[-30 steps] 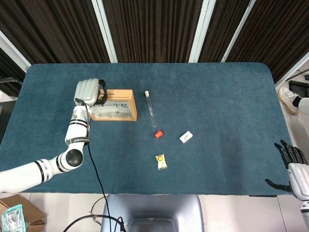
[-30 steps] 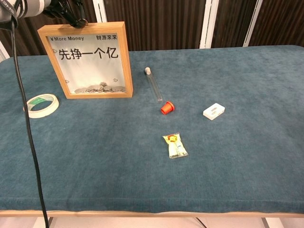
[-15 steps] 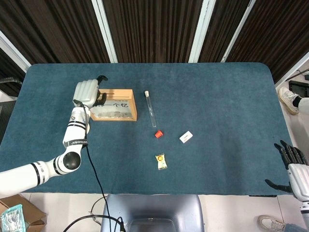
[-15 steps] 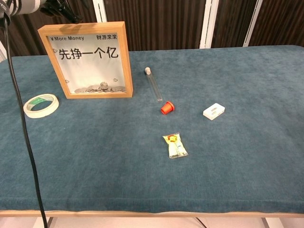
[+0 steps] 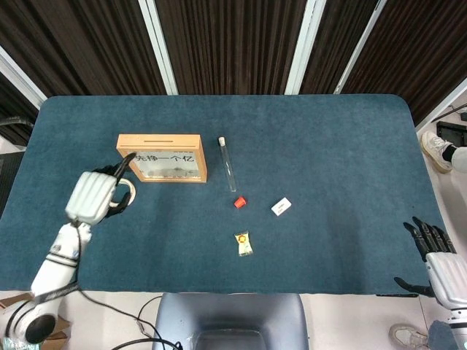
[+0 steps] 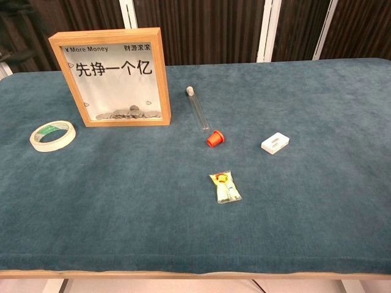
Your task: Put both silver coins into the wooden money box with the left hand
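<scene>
The wooden money box point(image 6: 113, 76) stands upright at the back left, its slot on top point(image 5: 162, 138). A heap of silver coins point(image 6: 128, 113) lies at its bottom behind the pane. I see no loose coin on the cloth. My left hand point(image 5: 93, 195) hovers to the front left of the box, apart from it, with nothing in it and its dark fingers point(image 5: 124, 165) stretched toward the box. The chest view shows that hand's dark fingers, blurred, at its top left. My right hand point(image 5: 432, 254) hangs with fingers spread off the table's near right corner.
A roll of tape point(image 6: 53, 135) lies left of the box, partly under my left hand in the head view. A glass tube point(image 6: 197, 108), a red cap point(image 6: 214, 138), a small white box point(image 6: 275, 143) and a yellow packet point(image 6: 225, 187) lie mid-table.
My left hand has drawn back from the top of the money box, toward the table's near left, and is still partly in the chest view. The right hand has barely shifted.
</scene>
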